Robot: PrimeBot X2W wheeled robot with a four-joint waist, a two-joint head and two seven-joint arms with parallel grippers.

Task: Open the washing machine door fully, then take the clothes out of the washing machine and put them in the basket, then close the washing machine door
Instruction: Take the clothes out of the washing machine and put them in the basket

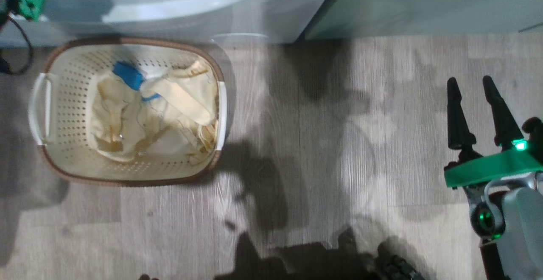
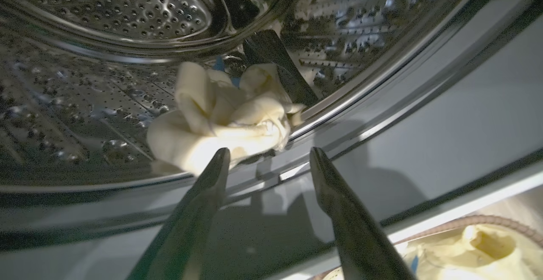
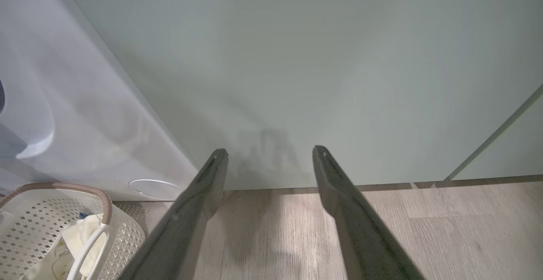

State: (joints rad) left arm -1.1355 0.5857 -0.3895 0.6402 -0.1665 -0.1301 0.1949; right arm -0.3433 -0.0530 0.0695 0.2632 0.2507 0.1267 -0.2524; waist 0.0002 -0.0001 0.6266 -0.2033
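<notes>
On the left, the basket (image 1: 63,114) is sitting before the washing machine (image 1: 178,0) with clothes (image 1: 152,114) lying in it, while the left gripper (image 2: 269,150) is pointing, fingers spread and empty, at a cream garment (image 2: 220,114) lying at the front lip of the drum (image 2: 106,17). Unloading is looking partly done; next it is needing to reach in and pinch that bundle. Far right, the right gripper (image 1: 470,79) is hanging open over the floor (image 1: 339,165).

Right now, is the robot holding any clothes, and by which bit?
Nothing is held. The left end effector is open, aimed at a cream garment in the drum; the right end effector is open over the floor.
</notes>
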